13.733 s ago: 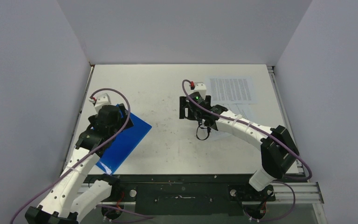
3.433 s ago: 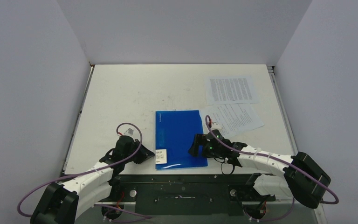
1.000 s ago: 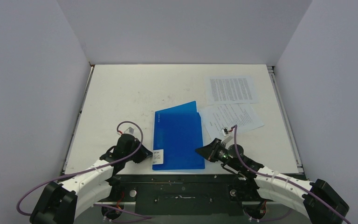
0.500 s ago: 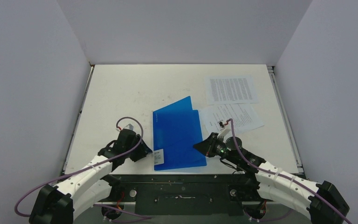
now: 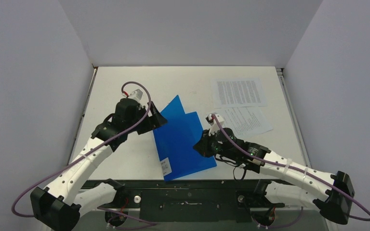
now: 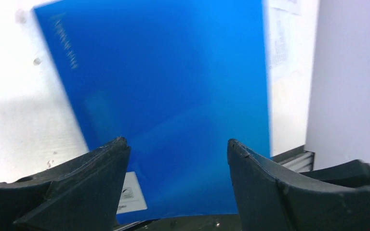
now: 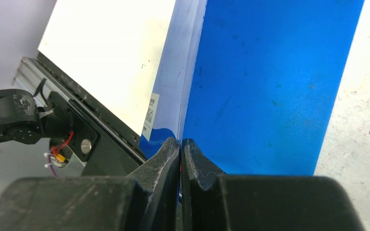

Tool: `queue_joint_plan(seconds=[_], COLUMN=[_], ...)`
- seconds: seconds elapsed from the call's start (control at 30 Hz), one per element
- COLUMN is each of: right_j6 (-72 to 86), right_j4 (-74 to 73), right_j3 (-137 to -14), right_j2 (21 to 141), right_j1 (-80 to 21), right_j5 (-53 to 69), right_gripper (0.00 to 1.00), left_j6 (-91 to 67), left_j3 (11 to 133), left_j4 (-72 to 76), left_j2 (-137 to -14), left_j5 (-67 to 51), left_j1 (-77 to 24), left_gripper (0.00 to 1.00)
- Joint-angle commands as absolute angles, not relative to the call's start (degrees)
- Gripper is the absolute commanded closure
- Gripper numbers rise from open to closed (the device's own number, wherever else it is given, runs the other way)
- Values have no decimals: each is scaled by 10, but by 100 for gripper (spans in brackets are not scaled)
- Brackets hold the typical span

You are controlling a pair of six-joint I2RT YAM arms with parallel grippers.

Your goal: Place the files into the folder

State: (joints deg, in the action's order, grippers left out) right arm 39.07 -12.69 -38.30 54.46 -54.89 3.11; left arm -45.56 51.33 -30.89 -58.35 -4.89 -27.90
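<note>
The blue folder lies at the table's middle front, turned askew, its white label near the front edge. One leaf stands raised, its far corner tilted up. My right gripper is shut on that leaf's thin right edge; the right wrist view shows the jaws pinched on the folder. My left gripper hangs open at the folder's far left side with nothing between its fingers, the folder beyond them. Two printed files lie flat at the back right.
The table's black front rail runs just under the folder's near edge. White enclosure walls close in left, right and back. The nearer file lies close to my right wrist.
My left gripper let go and opened, and its arm swung from the front left to the folder's far left side. The right gripper lifted the leaf higher; the folder turned.
</note>
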Motion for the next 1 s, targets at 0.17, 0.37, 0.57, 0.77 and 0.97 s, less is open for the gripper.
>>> queue_joint_plan(seconds=[0.17,0.37,0.57,0.77,0.97], right_j6=[328,313,315,315,310], right_j4=[-260,-338,-395,-453,-479], right_j3=[-540,-643,-731,-817,-872], right_j2=[627,697,768,850,905], right_j1=[-652,-733,-806,-866,-895], right_j5=[-124,-239,-351,-437,-487], right_gripper=[95,95,95,95,95], left_j6=[-423,-423,-406,-377,-346], left_j3=[662,684,675,677,670], left_j4=[-315,-309,-330,-369,-418], left_j2=[-646,-676,-674,-655,-624], left_j5=[-104,-131,-131,-120,-98], left_j1=[-275,-275,-275,-276,-275], left_gripper=[26,25,24,25,29])
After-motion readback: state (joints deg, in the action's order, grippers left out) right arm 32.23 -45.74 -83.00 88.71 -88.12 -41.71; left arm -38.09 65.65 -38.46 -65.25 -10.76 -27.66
